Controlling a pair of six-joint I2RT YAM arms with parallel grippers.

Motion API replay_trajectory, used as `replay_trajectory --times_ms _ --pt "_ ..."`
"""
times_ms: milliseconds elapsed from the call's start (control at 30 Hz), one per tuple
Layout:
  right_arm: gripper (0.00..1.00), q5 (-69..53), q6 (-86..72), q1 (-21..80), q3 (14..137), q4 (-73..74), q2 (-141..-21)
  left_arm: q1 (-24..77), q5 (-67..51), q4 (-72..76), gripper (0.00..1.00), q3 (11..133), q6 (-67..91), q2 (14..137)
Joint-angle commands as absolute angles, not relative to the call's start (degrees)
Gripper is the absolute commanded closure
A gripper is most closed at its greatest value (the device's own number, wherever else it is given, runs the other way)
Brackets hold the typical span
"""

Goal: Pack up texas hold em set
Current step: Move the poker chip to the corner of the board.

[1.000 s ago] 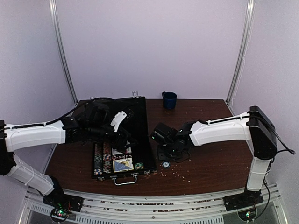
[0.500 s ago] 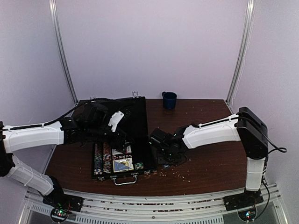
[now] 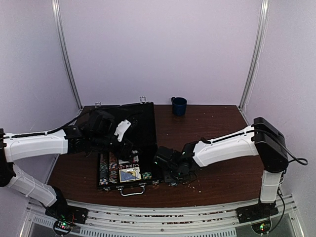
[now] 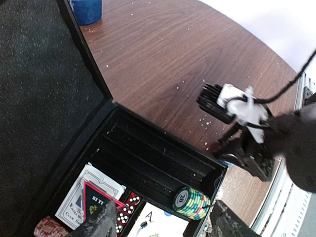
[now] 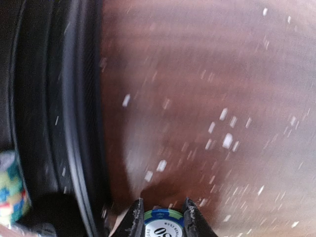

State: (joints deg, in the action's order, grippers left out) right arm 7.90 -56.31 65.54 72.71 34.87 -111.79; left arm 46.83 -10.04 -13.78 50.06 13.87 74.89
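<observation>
1. The case [image 3: 129, 183] lies open at the near left of the table [image 3: 222, 123], handle toward the arm bases. Its tray holds a chip stack [image 4: 191, 202], card decks [image 4: 88, 197] and red dice [image 4: 126, 211].
2. The right gripper [image 5: 162, 217] is low over the table, just beside the case's right wall. Its jaws are narrow and pinch a blue-rimmed chip [image 5: 163, 229] between the fingertips.
3. Change noted: a second ago this gripper stood slightly further back, over a loose chip lying on the table, with its jaws wider. It has since closed and travelled toward the near edge. Judgement: the chip is still on the table, being slid along it. It still has to clear the case wall and be let go inside the tray.
4. The left gripper [image 4: 164, 212] hangs above the tray, jaws wide, holding nothing. Its position is almost unchanged, and it sits close to the likely drop zone.
5. The lid [image 3: 143, 123] stands up, leaning back, behind the tray. Closing has not begun.
6. A blue mug [image 3: 178, 105] stands at the far edge, well apart.
</observation>
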Motion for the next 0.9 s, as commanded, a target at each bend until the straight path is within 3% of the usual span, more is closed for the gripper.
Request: replay_trajectory --times_ms 0,867 --pt "0.73 2.66 -62.36 69.86 68.68 36.74 -111.04 47.02 -10.13 -12.2 0.33 49.0 14.5 73.69" --pt "0.74 -2.06 -68.44 79.27 68.81 36.47 -110.75 47.02 -11.5 -11.53 0.33 45.85 15.81 72.62"
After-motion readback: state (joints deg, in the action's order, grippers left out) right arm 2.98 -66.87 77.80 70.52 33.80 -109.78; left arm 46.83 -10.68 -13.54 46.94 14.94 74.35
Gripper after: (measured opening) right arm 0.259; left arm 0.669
